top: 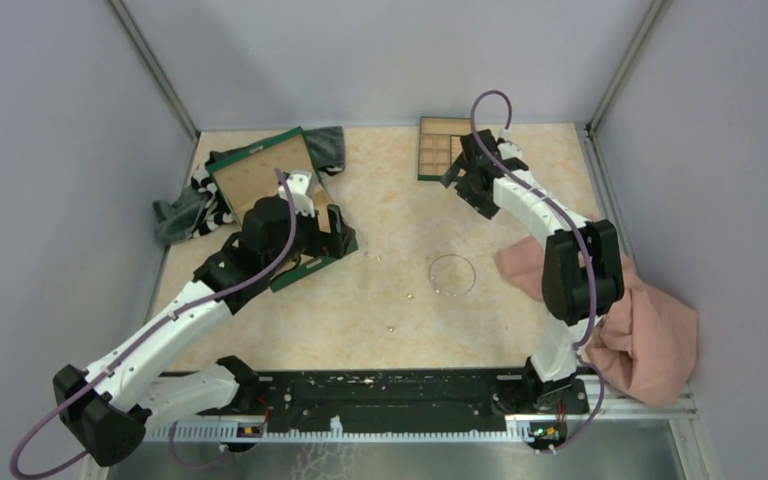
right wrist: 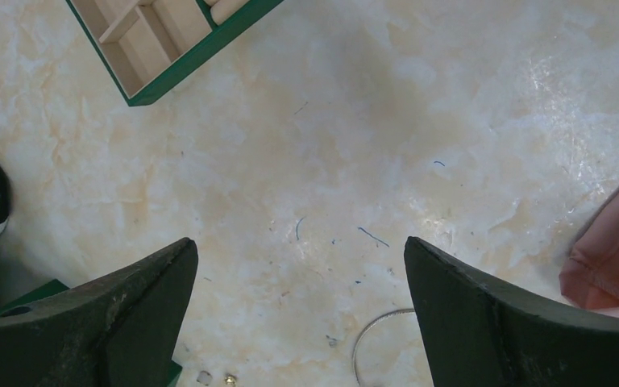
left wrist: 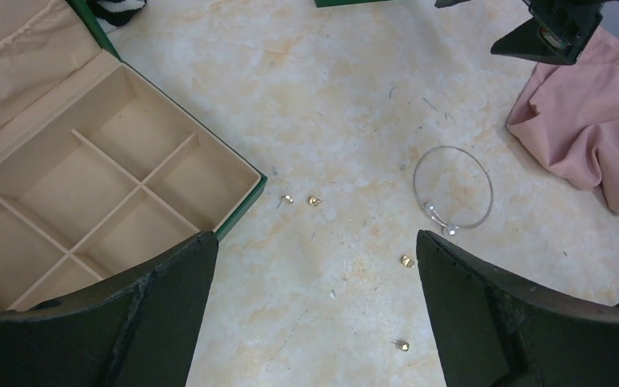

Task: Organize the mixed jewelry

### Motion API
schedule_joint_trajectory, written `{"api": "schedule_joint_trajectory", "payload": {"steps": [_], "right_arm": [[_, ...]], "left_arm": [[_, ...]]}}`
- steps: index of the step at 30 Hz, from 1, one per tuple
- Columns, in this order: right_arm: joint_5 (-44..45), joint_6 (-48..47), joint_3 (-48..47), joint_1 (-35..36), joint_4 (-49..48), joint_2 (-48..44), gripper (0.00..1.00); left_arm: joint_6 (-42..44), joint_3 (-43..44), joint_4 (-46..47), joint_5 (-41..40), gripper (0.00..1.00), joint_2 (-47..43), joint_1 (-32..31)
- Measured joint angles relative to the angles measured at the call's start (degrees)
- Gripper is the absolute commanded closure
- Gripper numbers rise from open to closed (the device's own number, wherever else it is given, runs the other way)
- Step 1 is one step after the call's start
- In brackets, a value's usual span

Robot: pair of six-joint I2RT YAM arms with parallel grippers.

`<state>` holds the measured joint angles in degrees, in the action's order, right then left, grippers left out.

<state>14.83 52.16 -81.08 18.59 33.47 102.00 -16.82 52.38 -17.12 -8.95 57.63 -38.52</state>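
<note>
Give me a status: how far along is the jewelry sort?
Done: nothing visible; the green box compartments that show in the left wrist view look empty. In hand: nothing; left gripper and right gripper are both open. Left: the wire hoop and four gold pieces lie loose on the table.

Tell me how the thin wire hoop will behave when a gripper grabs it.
The wire hoop is very thin and lies flat on the smooth tabletop, so it will probably slide when pushed and be hard to get under. Such thin wire is likely light and may flex if squeezed. On edge it could roll.
</note>
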Motion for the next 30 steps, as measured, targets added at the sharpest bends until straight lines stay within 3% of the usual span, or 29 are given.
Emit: {"api": "schedule_joint_trajectory", "payload": {"steps": [9, 15, 22, 26, 30], "right_arm": [[-0.3, 2.5, 0.5, 0.2, -0.7, 1.1, 0.04], [0.0, 2.1, 8.1, 2.6, -1.1, 0.8, 0.05], [-6.7, -9.4, 14.4, 6.9, -8.5, -2.1, 0.08], [-5.8, -15.3, 10.0, 11.1, -8.7, -1.7, 0.09], [-2.4, -20.7, -2.3, 11.2, -7.1, 4.3, 0.09]], "left_arm": [[0.0, -0.4, -1.7, -0.7, 0.01, -0.4, 0.0], [0.2, -1.9, -1.7, -0.7, 0.01, -2.5, 0.0], [0.1, -2.0, -1.3, -0.7, 0.01, -2.4, 0.0], [-0.1, -2.2, -1.3, -1.0, 0.01, -2.5, 0.0], [-0.1, -2.4, -1.4, -1.7, 0.01, -3.2, 0.0]]}}
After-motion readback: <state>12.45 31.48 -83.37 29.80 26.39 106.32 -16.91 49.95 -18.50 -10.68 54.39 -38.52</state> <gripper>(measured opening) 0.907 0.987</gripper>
